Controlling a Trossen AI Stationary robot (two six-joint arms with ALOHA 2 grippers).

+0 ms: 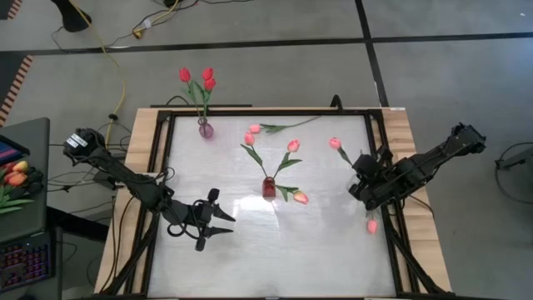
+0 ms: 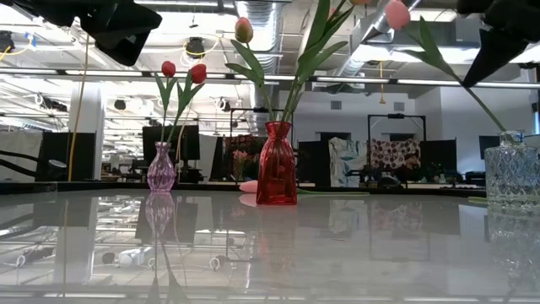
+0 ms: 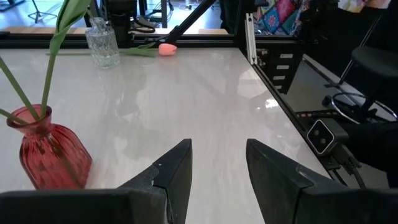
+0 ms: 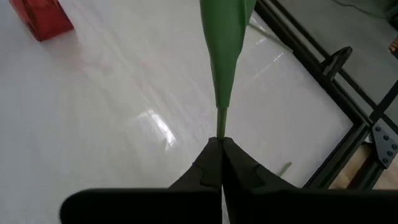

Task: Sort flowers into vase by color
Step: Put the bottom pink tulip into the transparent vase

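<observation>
Clenched right gripper (image 4: 221, 144) pinches a tulip's thin green stem (image 4: 220, 121), the leaf rising straight out ahead of its jaws; the pink head cannot be seen from this wrist. Such a flower is probably light and limp, liable to swing, so just under the leaf suits a hold. Left gripper (image 3: 217, 163) waits with jaws parted, the red vase (image 3: 46, 149) just beside them. No readable writing appears.
</observation>
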